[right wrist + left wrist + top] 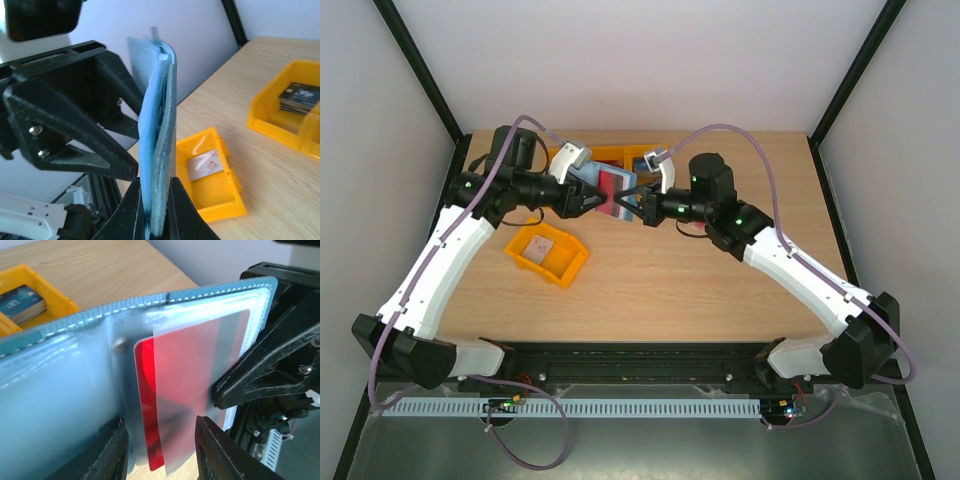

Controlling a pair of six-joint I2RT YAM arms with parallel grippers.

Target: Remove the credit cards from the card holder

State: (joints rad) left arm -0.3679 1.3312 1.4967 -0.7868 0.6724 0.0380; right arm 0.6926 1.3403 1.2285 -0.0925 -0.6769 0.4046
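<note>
The right gripper (pixel 154 200) has its jaws drawn narrow, pinching the lower edge of the teal-blue stitched folding card holder (pixel 157 125), which stands upright and edge-on between them. In the left wrist view one black right finger (pixel 265 370) presses its tip on the holder's inner face.

The left gripper (pixel 161 430) meets that same face from the other side. Its fingers (pixel 75 145) stand apart, and the lower end of a red rectangular card (pixel 145 405) and its frosted clear plastic sleeve (pixel 200 365) hangs between them. Whether they press on it I cannot tell.

The holder is open and held in the air between the two claws, above the pale wooden table (pixel 700 290).

To the left of the holder and nearer the arm bases, a small orange plastic bin (pixel 565 265) sits on the table with one pale card with reddish marking (pixel 542 247) lying flat in it. Beyond the holder, toward the far edge, another orange bin (pixel 265 115) holds a stack of dark cards (pixel 297 97).
</note>
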